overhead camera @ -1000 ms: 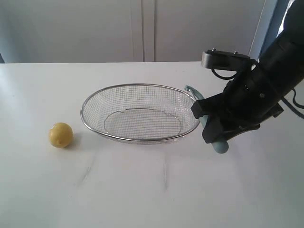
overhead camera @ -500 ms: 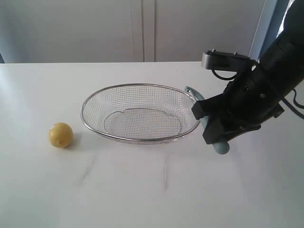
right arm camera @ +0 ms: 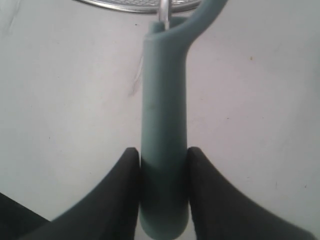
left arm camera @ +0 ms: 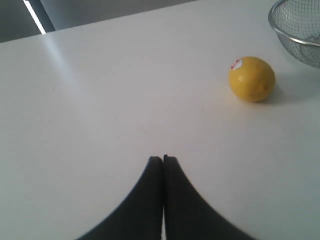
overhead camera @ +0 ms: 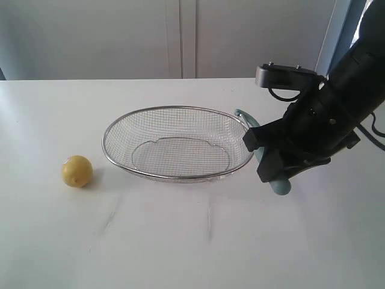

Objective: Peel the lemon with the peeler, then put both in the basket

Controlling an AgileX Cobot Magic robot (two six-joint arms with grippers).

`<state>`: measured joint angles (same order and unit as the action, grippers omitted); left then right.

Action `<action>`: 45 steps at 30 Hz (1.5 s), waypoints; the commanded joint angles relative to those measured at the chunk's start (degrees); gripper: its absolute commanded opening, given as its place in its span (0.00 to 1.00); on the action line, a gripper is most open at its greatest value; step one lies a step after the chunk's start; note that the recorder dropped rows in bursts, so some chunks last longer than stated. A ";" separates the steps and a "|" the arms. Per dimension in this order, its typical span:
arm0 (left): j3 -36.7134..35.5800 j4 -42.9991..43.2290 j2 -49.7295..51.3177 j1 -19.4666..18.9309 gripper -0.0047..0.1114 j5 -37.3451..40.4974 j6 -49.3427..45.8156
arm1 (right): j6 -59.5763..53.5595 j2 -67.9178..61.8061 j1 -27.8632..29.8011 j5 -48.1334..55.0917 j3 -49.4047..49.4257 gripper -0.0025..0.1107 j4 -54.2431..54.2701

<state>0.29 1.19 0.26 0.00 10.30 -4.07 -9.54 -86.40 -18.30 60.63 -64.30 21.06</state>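
Teal peeler [right arm camera: 164,100] clamped in right hand [right arm camera: 164,154], left hand [left arm camera: 163,159] closed, lemon [overhead camera: 77,171] near basket [overhead camera: 174,108].

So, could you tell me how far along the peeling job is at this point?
Nothing is finished yet. In hand: the right gripper is closed on the peeler by its handle, beside the basket. The lemon sits whole outside the basket, skin intact; the left gripper is shut, empty, short of it. Left: grasping the lemon, peeling, basketing both.
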 commanded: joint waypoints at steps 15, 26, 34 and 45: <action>-0.29 -0.32 -0.26 0.08 0.04 -17.62 -0.17 | -0.76 0.63 0.66 -0.36 0.35 0.02 -0.12; -0.29 -0.32 -0.26 0.08 0.04 -19.73 -0.17 | -0.76 0.63 0.66 -1.49 0.35 0.02 -0.12; -0.29 -0.32 -0.26 0.08 0.04 -19.73 -0.17 | -0.37 0.63 0.66 -2.32 0.35 0.02 -0.12; -0.29 -0.32 -0.26 0.08 0.04 -22.25 -0.17 | -0.37 0.63 0.66 -2.88 0.35 0.02 -0.12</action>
<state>0.29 1.19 0.26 0.00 -11.27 -4.07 -9.54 -86.40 -18.30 58.12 -64.30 20.83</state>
